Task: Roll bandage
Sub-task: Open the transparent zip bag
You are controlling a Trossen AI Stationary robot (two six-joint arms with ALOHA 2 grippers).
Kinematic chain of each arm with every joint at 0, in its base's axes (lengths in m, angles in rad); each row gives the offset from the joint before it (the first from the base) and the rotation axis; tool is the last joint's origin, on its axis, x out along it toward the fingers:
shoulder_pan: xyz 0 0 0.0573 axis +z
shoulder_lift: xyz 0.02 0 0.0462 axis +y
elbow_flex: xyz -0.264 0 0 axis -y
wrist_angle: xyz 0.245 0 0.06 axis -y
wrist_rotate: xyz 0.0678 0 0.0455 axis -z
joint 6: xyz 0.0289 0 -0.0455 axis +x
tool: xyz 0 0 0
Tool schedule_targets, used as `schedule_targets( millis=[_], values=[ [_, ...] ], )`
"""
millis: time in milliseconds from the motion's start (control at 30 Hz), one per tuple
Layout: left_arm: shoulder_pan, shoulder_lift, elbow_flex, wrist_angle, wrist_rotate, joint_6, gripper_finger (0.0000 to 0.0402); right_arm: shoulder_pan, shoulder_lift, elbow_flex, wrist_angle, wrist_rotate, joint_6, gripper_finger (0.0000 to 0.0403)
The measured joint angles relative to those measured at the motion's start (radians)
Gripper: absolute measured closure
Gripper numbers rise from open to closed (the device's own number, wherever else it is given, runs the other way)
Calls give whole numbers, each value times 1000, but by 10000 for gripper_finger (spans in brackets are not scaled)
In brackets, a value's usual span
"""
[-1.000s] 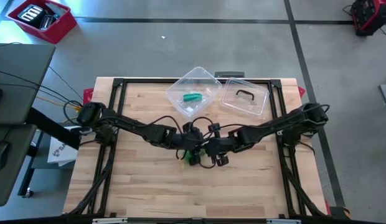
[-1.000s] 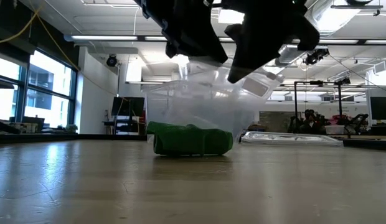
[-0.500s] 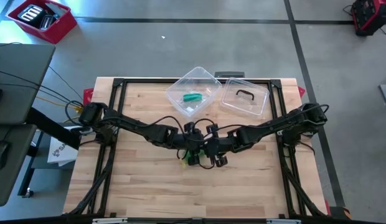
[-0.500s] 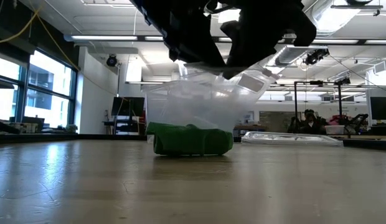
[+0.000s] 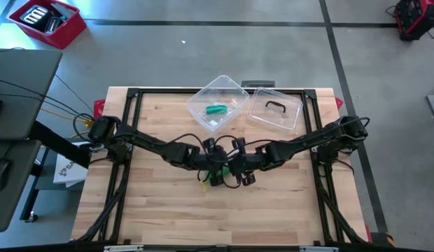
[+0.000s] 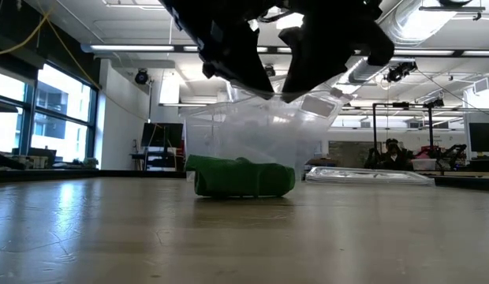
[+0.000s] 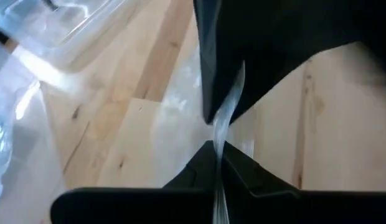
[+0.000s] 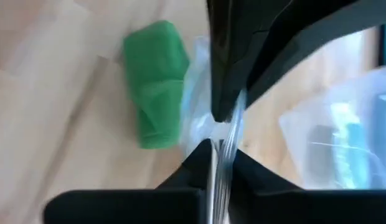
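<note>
A green bandage (image 6: pixel 243 178) is seen lying on the wooden table (image 5: pixel 161 203) near its middle, loosely rolled, with a rumpled, uneven surface; in the right wrist view it (image 8: pixel 157 84) appears as a short, soft cylinder. Just beside it a thin, clear plastic wrapper (image 8: pixel 225 140) is pinched between the closed fingers of the right gripper (image 8: pixel 215 134). The same clear film (image 7: pixel 223 124) is clamped by the left gripper (image 7: pixel 213 134), so that it is held by both from opposite sides above the bandage. Farther back an open clear container (image 5: pixel 217 103) holding a second green roll (image 5: pixel 216 110) is seen, with its lid (image 5: pixel 275 110) alongside. Compared with a second ago, both grippers have barely moved over the bandage, which has not been moved.
</note>
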Motion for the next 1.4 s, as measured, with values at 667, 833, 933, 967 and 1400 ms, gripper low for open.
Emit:
schedule_targets(
  millis=[667,833,933,967,1400],
  values=[
    [-34,0,0,-90,-123,-251,401,124,-54,-46,110,81,-148,253],
    [-34,0,0,-59,-94,-266,401,86,-53,-72,163,98,-164,254],
    [-34,0,0,-27,-94,-268,402,56,-52,-72,160,28,-159,254],
    [-34,0,0,-16,-94,-269,401,48,-52,-72,159,19,-158,254],
    [-28,-27,-1,19,-183,-310,401,-29,-38,-72,82,-81,-133,254]
  ],
)
